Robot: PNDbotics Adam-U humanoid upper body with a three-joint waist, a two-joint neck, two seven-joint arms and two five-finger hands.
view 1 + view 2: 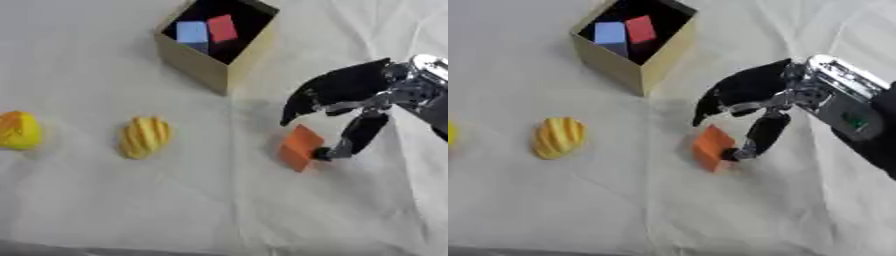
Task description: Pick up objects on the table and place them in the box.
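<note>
On a creased white cloth [105, 200] sits an open box [206, 65].

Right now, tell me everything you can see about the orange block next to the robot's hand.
The orange block is a small, flat-faced, plain matte piece with sharp edges; its material cannot be told. It sits tilted on the white cloth, one corner up, to the right of the ridged yellow object and in front of the box. The right hand arches over it: the thumb touches its right side, while the curved fingers hang above its upper left without clearly touching.
</note>
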